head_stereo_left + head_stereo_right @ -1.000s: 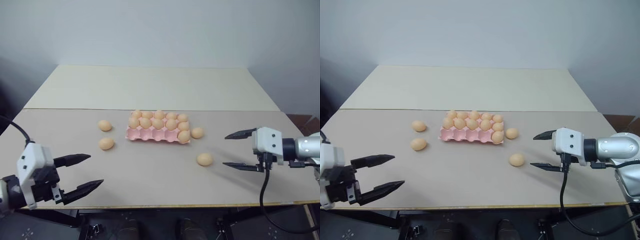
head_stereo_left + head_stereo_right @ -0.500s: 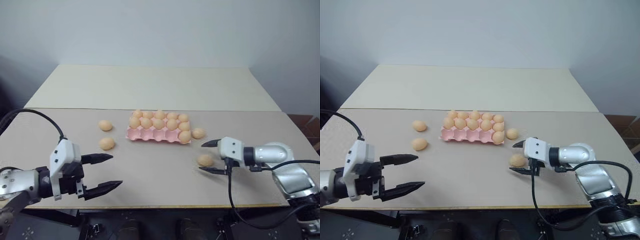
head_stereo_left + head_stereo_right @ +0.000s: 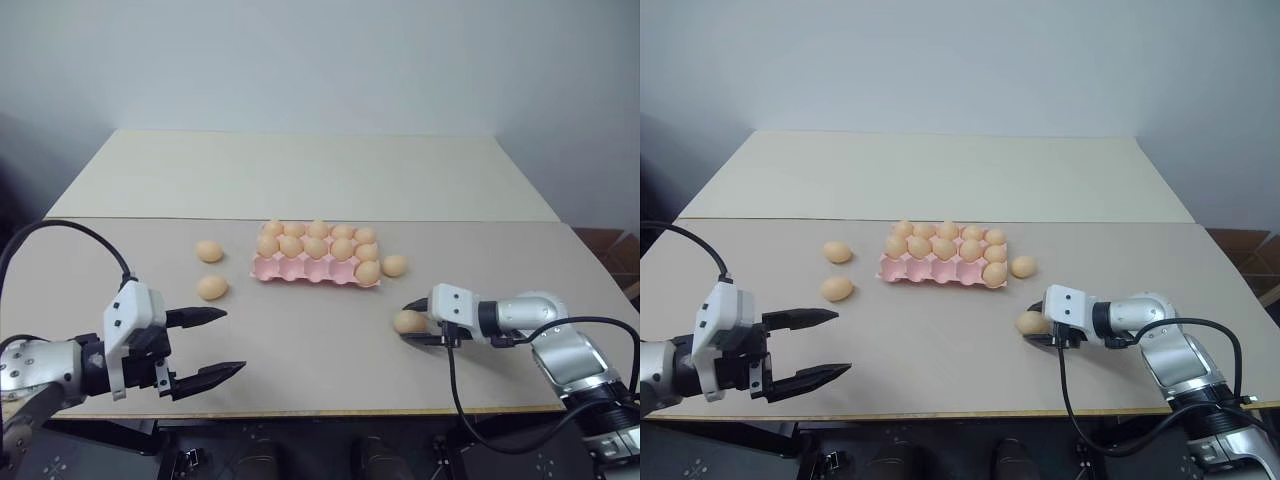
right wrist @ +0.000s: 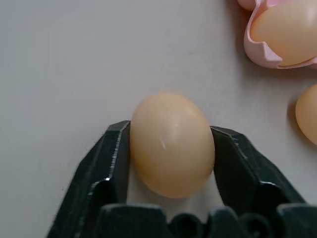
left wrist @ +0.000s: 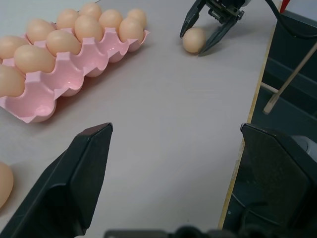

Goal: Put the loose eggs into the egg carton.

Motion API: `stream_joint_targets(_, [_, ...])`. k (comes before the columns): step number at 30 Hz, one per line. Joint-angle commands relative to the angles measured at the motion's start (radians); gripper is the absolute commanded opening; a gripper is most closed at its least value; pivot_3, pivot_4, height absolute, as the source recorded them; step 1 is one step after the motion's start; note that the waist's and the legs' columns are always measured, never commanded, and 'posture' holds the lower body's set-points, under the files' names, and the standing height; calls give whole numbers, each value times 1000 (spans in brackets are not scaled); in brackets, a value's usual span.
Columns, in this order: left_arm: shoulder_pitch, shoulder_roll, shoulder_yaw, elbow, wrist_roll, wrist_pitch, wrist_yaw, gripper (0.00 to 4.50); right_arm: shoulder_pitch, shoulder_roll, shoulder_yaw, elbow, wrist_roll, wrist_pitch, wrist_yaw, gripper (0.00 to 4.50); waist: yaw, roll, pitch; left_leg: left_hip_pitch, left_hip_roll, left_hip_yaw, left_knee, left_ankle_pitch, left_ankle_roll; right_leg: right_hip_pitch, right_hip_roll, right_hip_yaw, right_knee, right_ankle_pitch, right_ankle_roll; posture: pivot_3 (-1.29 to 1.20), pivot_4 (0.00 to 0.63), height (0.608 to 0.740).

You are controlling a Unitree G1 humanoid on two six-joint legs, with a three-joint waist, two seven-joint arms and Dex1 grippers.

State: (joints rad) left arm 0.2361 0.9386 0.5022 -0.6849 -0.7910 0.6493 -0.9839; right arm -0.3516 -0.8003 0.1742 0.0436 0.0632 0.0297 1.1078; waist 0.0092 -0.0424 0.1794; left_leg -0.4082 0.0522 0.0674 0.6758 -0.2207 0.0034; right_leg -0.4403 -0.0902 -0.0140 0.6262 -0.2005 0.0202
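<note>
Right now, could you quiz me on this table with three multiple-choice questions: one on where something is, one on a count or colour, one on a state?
1. Where is the egg between the right tool's fingers?
A. on the table, near the front edge
B. in the carton
C. lifted high above the table

2. What colour is the carton?
A. blue
B. pink
C. grey

3. How is the left tool?
A. shut on an egg
B. open, holding nothing
C. resting in the carton

Answers:
1 A: that egg lies on the table, clear of the carton.
2 B: its moulded cups are pink.
3 B: its fingers stand apart with only air between them.
</note>
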Motion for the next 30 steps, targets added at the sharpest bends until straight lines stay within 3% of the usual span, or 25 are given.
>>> stream_joint_targets(1, [-1,-2,14,-10,0,-26,-8,4500,-9,9,-15,-4,-9,-28,-22,1976,0,0,0,0,0,0,0,0,0,0,0,0,0,0,0,0,150,740])
stream_joint_targets(7, [-5,3,20,2,6,-27,-18,4500,-15,5,-38,-63,15,-37,-20,1976,0,0,0,0,0,0,0,0,0,0,0,0,1,0,0,0,150,740])
stream_joint_targets(12, [-14,6,16,21,17,-33,-24,4500,-130,71,-36,-115,31,-4,-65,1976,-13,0,0,0,0,0,0,0,0,-1,1,0,1,0,0,0,150,740])
stream_joint_targets(18, [-39,0,-16,33,37,-47,-14,4500,-314,225,47,10,-54,4,-152,1976,-22,0,0,0,0,-1,0,0,0,0,1,0,1,0,0,0,150,740])
stream_joint_targets(29, [-35,-3,-10,31,49,-52,0,4500,-431,334,123,195,-198,-63,-256,1976,-24,0,0,-3,0,-1,-1,0,0,-2,0,-1,0,4,-6,0,150,740])
stream_joint_targets(30, [-34,-4,-10,28,49,-51,1,4500,-433,340,121,202,-190,-66,-246,2279,-24,0,0,-3,0,-1,-1,0,0,-2,1,-1,1,3,-5,0,150,740])
